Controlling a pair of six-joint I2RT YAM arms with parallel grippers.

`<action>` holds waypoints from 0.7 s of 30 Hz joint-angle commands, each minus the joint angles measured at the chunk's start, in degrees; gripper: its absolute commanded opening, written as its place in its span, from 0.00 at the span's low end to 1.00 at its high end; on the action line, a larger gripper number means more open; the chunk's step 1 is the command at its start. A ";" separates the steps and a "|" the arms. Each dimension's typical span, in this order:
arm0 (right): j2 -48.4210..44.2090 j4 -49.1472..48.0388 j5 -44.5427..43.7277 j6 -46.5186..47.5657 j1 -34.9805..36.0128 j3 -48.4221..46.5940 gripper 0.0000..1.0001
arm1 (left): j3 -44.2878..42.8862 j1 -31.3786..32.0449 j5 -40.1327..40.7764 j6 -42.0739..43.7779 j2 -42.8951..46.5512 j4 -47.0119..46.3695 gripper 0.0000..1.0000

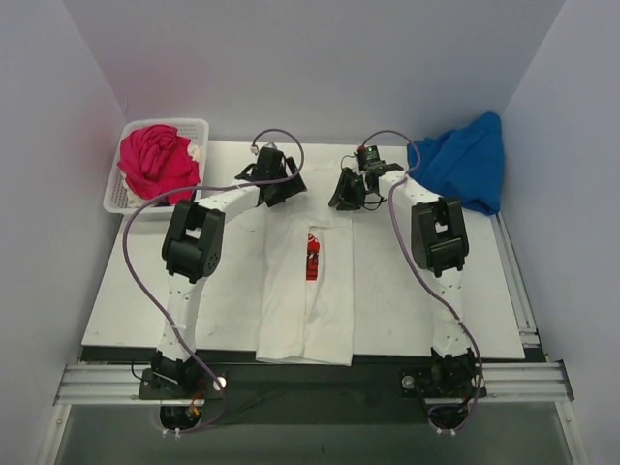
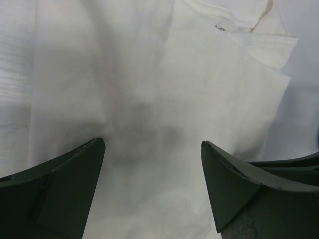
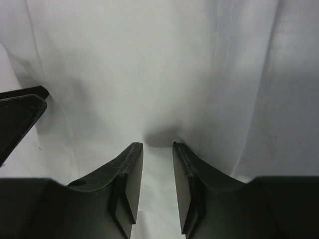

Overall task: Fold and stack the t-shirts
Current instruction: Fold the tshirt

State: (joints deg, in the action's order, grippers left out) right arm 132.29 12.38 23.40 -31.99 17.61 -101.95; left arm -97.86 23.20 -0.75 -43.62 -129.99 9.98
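One white t-shirt (image 1: 305, 291) lies folded into a long strip down the middle of the desk (image 1: 145, 300), its red print (image 1: 312, 260) showing in the fold. At its far end the left pincer (image 2: 153, 143) is released, jaws wide above the cloth. The right pincer (image 3: 157, 145) beside it has its jaws only narrowly apart, nothing seen between them. A blue t-shirt (image 1: 467, 160) sits bunched at the far right corner, and a pink t-shirt (image 1: 155, 160) fills the basket (image 1: 121, 199) at far left.
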 commanded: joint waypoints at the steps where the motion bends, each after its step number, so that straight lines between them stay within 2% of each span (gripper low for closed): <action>1: 4.02 3.26 0.68 -1.32 -1.61 -5.44 0.32 | -6.27 -0.09 3.65 -1.47 -4.81 6.19 0.90; 13: 16.77 6.69 4.20 -4.22 -6.61 -26.09 0.39 | -26.05 -3.07 -2.05 -2.53 -18.79 10.42 0.90; 17: 18.62 3.36 7.17 -4.66 -8.37 -30.85 0.43 | -31.41 -4.65 -7.75 -1.39 -21.79 6.03 0.90; 21: 16.87 -4.19 9.55 -5.80 -10.57 -30.68 0.46 | -30.82 -6.50 -12.77 0.02 -21.19 -2.22 0.90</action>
State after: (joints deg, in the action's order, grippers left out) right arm 150.17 12.99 30.24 -36.88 8.97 -130.72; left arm -128.40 18.94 -9.41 -45.82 -149.73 11.92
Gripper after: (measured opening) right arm 0.457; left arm 0.896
